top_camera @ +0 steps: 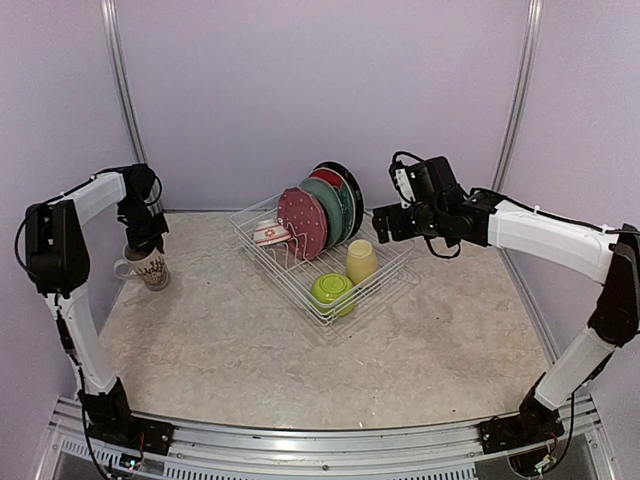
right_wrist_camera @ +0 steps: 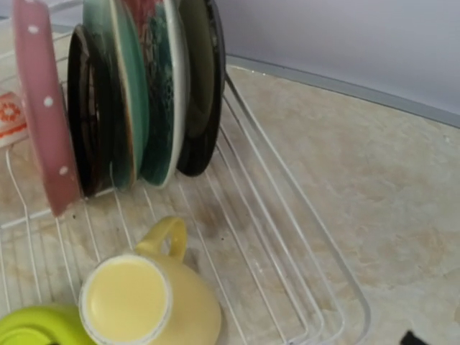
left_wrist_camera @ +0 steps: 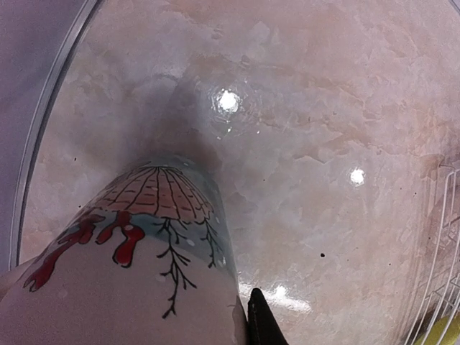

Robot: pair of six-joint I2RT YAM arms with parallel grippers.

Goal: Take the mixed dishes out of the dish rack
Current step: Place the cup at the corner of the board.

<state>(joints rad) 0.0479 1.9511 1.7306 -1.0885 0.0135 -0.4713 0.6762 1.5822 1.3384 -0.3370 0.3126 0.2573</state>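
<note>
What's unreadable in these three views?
- Left gripper, hold on the mug: mug fills left wrist view; too small in top view.
- Right gripper, opening: fingers cut off at right wrist view's bottom edge; too small in top view.
- Lime green bowl: cropped at right wrist view's bottom-left corner.

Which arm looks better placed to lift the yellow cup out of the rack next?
Likely the right. Its gripper hovers beside the dish rack, close to the pale yellow cup. The left gripper is far off, at the patterned mug on the table.
</note>
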